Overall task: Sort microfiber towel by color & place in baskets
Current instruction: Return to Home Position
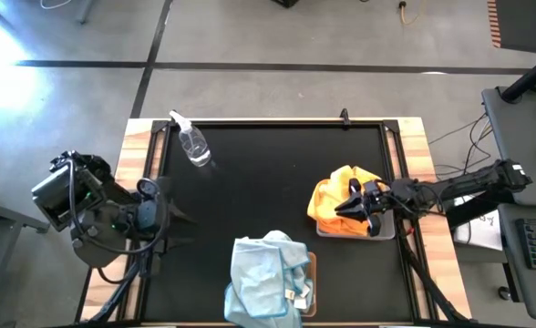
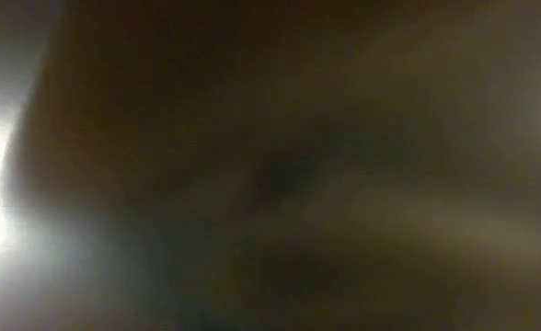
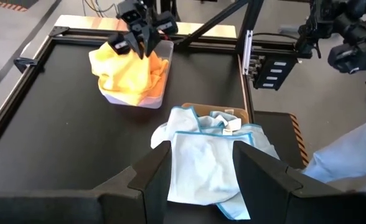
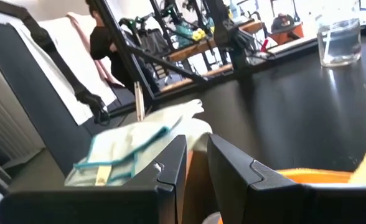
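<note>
Orange microfiber towels (image 1: 332, 196) (image 3: 130, 74) are piled in the light grey basket (image 1: 382, 232) at the table's right. Pale blue towels (image 1: 266, 273) (image 3: 201, 168) are heaped over the tan basket (image 1: 312, 273) at the near edge, spilling past its rim. My right gripper (image 1: 341, 207) (image 3: 139, 51) lies level over the orange pile, with a narrow empty gap between its fingers (image 4: 197, 155). My left gripper (image 1: 172, 223) (image 3: 201, 155) hangs open above the table's left side, clear of everything, facing the blue heap. My right gripper's fingertips (image 3: 143, 52) stand right at the top of the orange pile. Whether they touch the cloth I cannot tell. Nothing is between the fingers.
A clear spray bottle (image 1: 193, 144) (image 4: 338, 40) lies at the far left of the black mat. Bare mat stretches between the bottle and the two baskets. The low view is blocked by something dark and blurred. A person's pale clothing (image 3: 348, 155) shows beyond the table's near right corner.
</note>
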